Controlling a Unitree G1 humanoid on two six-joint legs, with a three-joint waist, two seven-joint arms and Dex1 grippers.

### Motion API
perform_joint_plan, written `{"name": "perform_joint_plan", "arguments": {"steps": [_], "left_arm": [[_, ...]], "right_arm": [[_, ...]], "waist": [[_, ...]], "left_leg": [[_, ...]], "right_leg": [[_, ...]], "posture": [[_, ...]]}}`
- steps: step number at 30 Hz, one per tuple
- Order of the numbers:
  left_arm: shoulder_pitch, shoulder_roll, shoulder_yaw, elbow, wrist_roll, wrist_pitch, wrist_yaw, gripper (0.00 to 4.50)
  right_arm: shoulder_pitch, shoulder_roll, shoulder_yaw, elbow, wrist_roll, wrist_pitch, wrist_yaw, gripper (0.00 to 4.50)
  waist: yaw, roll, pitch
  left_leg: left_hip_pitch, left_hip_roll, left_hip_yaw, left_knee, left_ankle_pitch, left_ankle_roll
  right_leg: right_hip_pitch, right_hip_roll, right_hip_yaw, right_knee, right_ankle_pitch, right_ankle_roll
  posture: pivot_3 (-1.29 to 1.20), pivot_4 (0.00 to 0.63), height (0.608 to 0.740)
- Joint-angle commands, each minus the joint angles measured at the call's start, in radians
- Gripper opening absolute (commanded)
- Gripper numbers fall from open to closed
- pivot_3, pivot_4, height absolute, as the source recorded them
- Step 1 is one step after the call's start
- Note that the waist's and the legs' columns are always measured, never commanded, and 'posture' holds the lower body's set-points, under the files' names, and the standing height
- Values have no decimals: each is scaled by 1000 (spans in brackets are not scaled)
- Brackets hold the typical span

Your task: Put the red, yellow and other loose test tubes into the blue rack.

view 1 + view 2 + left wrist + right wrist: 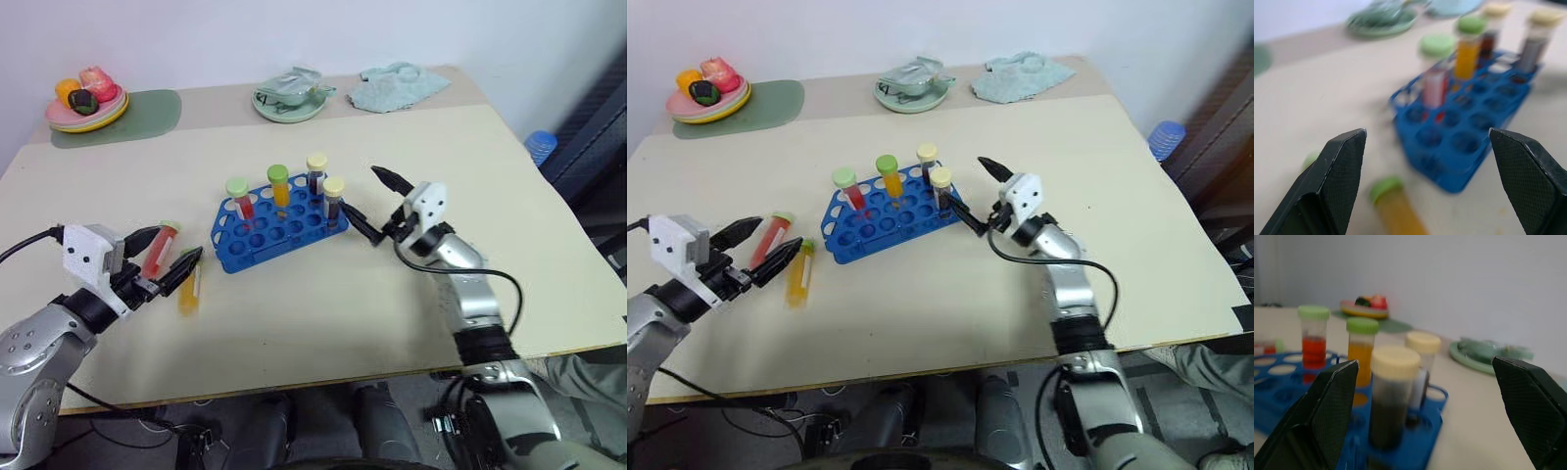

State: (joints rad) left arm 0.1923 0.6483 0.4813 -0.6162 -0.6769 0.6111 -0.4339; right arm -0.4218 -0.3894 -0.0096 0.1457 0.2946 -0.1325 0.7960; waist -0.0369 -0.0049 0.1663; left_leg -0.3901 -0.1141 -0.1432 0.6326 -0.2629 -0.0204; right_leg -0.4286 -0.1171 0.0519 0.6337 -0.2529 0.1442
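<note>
Tubes [282, 186], four of them, are already standing in the rack [279, 231] while red tube [160, 251] and yellow tube [189, 294] are lying loose on the surface [323, 313], both end effectors, left [168, 257] and right [379, 205], hanging spread and empty.

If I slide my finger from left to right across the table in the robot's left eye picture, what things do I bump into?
left gripper → red test tube → yellow test tube → blue rack with four standing tubes → right gripper
</note>
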Motion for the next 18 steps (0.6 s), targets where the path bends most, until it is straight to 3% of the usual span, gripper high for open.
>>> {"name": "perform_joint_plan", "arguments": {"steps": [1, 5, 10, 18], "left_arm": [[-34, 26, 76, -68, -87, 259, 190, 4122], [-216, 38, 116, -56, -273, 638, 423, 4122], [-505, -41, 113, 70, -275, 968, 595, 4122], [-633, 9, -41, 349, -422, 1003, 835, 4122]], "right_arm": [[48, -132, -22, -186, 101, 136, 136, 4439], [92, -280, -11, -290, 180, 226, 304, 4439], [82, -355, 31, -374, 229, 301, 437, 4439], [28, -355, 69, -339, 163, 251, 496, 4439]], "waist": [[5, 0, 0], [23, -1, 0], [27, -3, -1], [26, -4, -1]], "left_leg": [[0, 0, 0, 0, 0, 1], [1, 1, 0, 2, -1, 2], [1, 0, 0, 6, -1, 2], [0, 1, 0, 8, 0, -5]], "right_leg": [[0, 0, 0, 0, 0, 0], [1, 1, -1, 1, 0, 0], [4, 1, -1, 1, 1, 0], [3, 1, -1, 1, 1, 0]], "posture": [[0, 150, 740], [0, 150, 740], [0, 150, 740], [0, 150, 740]]}}
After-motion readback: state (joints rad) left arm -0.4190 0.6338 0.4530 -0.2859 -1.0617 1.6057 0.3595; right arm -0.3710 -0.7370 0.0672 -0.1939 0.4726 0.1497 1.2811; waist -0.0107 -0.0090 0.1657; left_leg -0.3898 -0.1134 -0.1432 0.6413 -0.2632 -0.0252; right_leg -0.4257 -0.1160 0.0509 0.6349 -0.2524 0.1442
